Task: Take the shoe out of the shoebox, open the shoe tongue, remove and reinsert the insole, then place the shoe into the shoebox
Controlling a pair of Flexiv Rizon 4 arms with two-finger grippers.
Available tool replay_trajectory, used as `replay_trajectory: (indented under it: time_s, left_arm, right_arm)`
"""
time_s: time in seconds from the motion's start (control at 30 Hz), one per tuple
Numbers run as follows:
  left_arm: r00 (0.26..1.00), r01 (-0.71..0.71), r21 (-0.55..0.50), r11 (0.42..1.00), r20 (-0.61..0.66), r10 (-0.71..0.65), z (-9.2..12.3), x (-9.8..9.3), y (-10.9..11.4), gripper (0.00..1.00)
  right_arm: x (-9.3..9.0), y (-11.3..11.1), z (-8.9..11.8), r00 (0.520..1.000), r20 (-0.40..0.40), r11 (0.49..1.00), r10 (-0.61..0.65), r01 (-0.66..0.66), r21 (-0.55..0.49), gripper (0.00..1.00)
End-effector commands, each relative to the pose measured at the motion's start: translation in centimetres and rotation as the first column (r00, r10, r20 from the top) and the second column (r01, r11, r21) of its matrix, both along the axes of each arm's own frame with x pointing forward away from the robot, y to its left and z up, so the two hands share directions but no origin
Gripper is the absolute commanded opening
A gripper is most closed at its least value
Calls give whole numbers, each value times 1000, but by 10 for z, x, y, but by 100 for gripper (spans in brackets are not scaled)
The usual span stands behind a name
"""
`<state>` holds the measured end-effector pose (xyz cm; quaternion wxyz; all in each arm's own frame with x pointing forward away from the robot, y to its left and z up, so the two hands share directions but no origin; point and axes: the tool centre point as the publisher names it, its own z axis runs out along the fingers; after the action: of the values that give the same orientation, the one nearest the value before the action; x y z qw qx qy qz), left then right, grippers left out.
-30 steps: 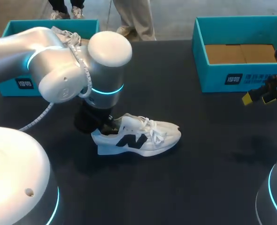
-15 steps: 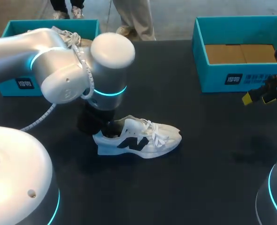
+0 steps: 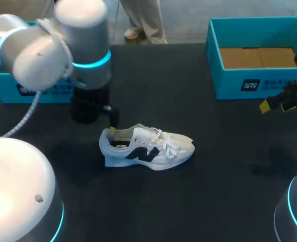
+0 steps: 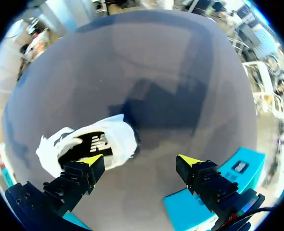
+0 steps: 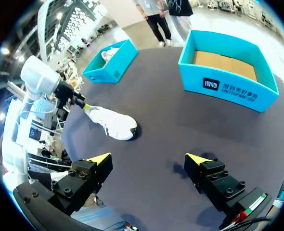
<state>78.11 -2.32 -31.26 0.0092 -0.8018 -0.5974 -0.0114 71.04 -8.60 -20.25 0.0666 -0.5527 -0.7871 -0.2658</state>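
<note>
Teal card forms the open shoebox at the far left (image 3: 0, 85), half hidden behind the silver left arm (image 3: 38, 50). The arm comes in from that side and bends at the wrist, so the left claw (image 4: 141, 162) points down at the dark counter (image 3: 199, 201). This claw is spread wide with nothing in it. In the left wrist view one yellow fingertip (image 4: 91, 160) sits over the heel end of the white low-top lace-up shoe with a dark side logo (image 3: 147, 147), while the other hangs over bare counter, so the fingers do not straddle it. The shoe stands upright on its sole near the counter's middle, heel toward the left arm and toe toward the right, well apart from both boxes. Since it is out of the box, I judge the work to be at the tongue-and-insole stage. Whether the insole is seated I cannot tell from the shadowed heel opening. The next move seems to call for drawing the left claw back from the shoe to the left, still open. Further right, at the back, a second teal card shoebox (image 3: 229, 83) shows only its brown floor. At the far right the right claw (image 5: 149, 160) hangs above the counter, also wide apart and holding nothing, well away from the shoe.
</note>
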Motion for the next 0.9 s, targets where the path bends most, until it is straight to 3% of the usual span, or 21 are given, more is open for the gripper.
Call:
replay_trajectory:
  time_s: [0.03,0.1,0.67,0.9]
  left_arm:
    - [993,-92,-188,978,-86,77,17,5,33,100]
    - [987,-120,-233,965,-130,91,21,6,43,100]
    - [987,-120,-233,965,-130,91,21,6,43,100]
    - [878,-450,-319,834,-325,350,27,9,61,100]
  right_arm:
    - [0,1,-1,1000,-1,1000,-1,1,-1,100]
    - [0,1,-1,1000,-1,1000,-1,1,-1,100]
    - [0,1,-1,1000,-1,1000,-1,1,-1,100]
    - [0,1,-1,1000,-1,1000,-1,1,-1,100]
